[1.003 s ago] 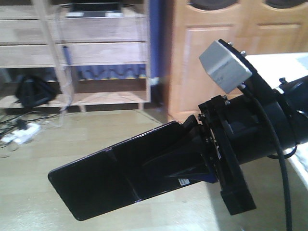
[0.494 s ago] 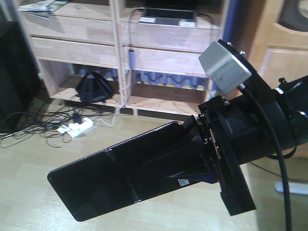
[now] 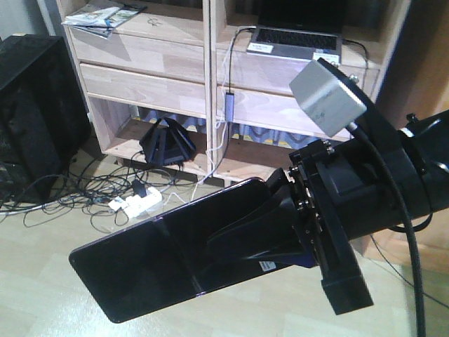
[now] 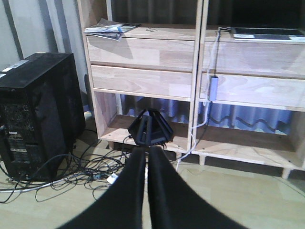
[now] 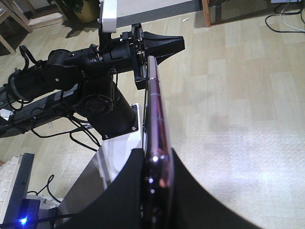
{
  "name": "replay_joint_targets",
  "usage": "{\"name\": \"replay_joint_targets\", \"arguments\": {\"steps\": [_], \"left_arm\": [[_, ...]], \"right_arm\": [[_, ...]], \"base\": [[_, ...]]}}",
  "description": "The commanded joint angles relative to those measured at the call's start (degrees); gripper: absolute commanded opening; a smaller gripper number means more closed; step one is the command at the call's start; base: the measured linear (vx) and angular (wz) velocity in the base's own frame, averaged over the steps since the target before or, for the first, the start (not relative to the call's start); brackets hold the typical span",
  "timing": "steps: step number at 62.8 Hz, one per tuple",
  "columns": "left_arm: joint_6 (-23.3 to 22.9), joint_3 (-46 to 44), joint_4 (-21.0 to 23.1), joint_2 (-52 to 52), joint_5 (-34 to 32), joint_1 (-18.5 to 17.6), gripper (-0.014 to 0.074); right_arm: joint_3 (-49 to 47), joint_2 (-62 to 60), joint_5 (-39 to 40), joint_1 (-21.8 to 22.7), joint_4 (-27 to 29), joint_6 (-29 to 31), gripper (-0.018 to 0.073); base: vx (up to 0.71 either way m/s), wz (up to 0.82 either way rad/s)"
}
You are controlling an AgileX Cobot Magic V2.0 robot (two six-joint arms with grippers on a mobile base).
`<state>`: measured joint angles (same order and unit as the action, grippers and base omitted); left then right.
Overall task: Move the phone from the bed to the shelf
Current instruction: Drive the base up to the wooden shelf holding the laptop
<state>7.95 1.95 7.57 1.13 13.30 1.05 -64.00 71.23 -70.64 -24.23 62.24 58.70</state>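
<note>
The phone [image 3: 140,270], slim, black and glossy with a crease across its middle, sticks out to the lower left from my right gripper [image 3: 238,242], which is shut on its right end. In the right wrist view the phone [image 5: 157,109] shows edge-on, pinched between the two black fingers [image 5: 128,191]. My left gripper [image 4: 146,151] is shut with nothing between its fingers, pointing at the shelf [image 4: 157,32]. The pale wooden shelf [image 3: 175,31] stands straight ahead, beyond the floor. The bed is out of view.
A grey laptop [image 3: 295,42] and some magazines [image 3: 102,15] lie on the shelf's upper board. A black router [image 3: 167,144] sits on the bottom board. A black computer tower [image 3: 35,105] stands at the left, with tangled cables and a power strip [image 3: 137,203] on the floor.
The whole view has swung: the shelving unit has shifted right and come nearer, and the computer tower has entered at the left. The phone stays held the same way in my right gripper.
</note>
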Motion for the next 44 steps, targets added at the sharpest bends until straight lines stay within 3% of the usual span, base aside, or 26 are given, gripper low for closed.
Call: {"name": "replay_joint_targets", "arguments": {"steps": [1, 44], "left_arm": [[-0.2, 0.1, 0.4, 0.3, -4.2, -0.1, 0.0001], [-0.2, 0.1, 0.4, 0.3, -4.2, -0.1, 0.0001]], "right_arm": [[-1.6, -1.4, -3.2, 0.0, 5.4, 0.6, -0.0004], [-1.6, -1.4, -3.2, 0.0, 5.4, 0.6, -0.0004]], "base": [[0.35, 0.10], [0.35, -0.01]]}}
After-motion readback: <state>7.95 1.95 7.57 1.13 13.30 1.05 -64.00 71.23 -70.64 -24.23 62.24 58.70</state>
